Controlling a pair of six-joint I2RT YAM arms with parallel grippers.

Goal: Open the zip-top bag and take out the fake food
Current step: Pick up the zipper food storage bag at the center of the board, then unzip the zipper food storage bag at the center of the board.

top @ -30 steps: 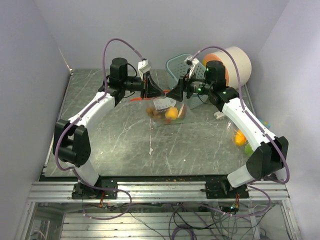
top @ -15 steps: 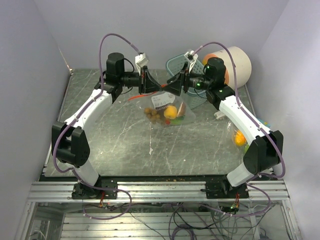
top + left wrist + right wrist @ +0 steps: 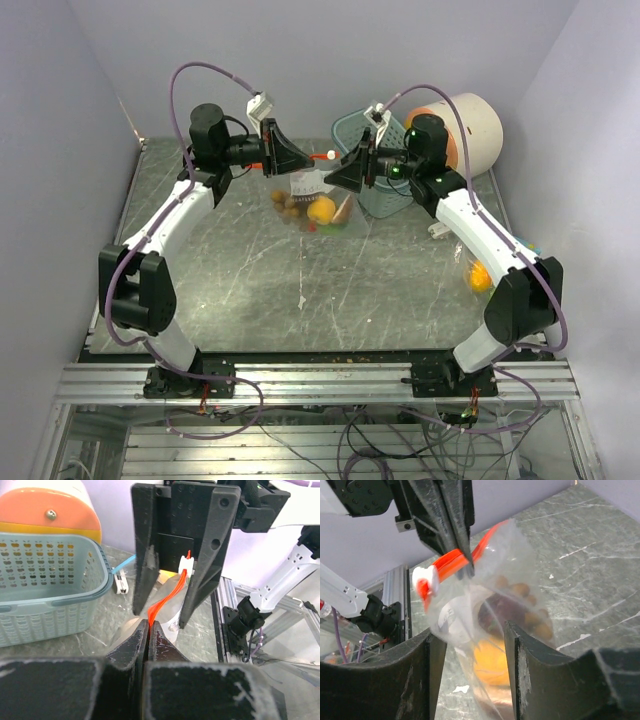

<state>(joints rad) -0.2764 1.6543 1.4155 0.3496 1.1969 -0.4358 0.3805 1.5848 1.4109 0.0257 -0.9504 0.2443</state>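
Zip-top bag (image 3: 300, 195) hung aloft over the far table (image 3: 220, 270), clear crinkly film sagging round lumpy fake food (image 3: 321, 209). Our left gripper (image 3: 149, 627) pinched the slick orange zip strip (image 3: 167, 597). Our right gripper (image 3: 470, 635) stood half-parted astride the film; we judged it should close squarely on it below the white slider (image 3: 422, 577).

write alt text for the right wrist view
The left gripper, at the top, pinches the orange zip strip of a clear zip-top bag, which hangs over a grey table with orange and brown fake food inside. A white slider sits at the strip's end, and the right gripper stands open around the bag's upper part.
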